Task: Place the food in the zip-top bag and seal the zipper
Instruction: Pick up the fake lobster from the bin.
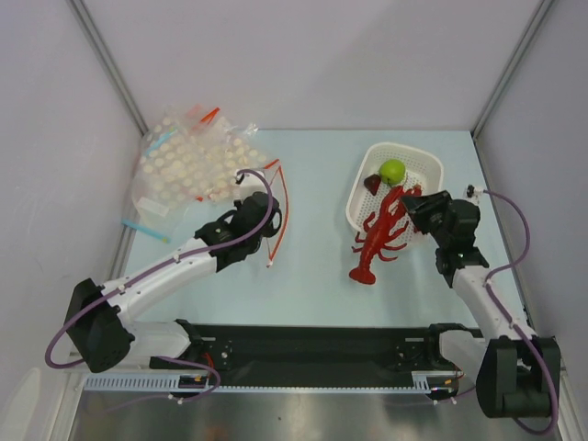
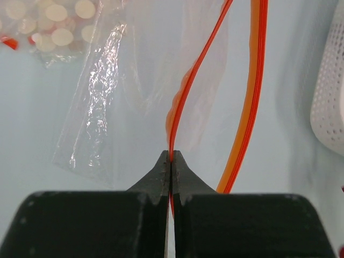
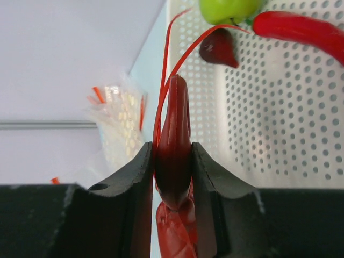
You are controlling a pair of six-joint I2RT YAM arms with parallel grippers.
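Note:
The red toy lobster (image 1: 381, 234) hangs in the air over the edge of the white basket (image 1: 424, 165). My right gripper (image 1: 411, 204) is shut on one of its claws (image 3: 174, 123); the other claw (image 3: 301, 29) lies over the basket. The clear zip-top bag (image 2: 102, 97) lies left of centre with its mouth open, and its red zipper (image 1: 281, 197) is split into two lips. My left gripper (image 1: 269, 222) is shut on the near lip (image 2: 185, 91). The far lip (image 2: 252, 97) hangs free to the right.
The basket also holds a small green fruit (image 1: 392, 171) and a dark red piece (image 1: 372, 183). A pile of cream-dotted bags (image 1: 188, 165) with a blue strip (image 1: 145, 228) lies at the back left. Grey walls enclose the table on three sides.

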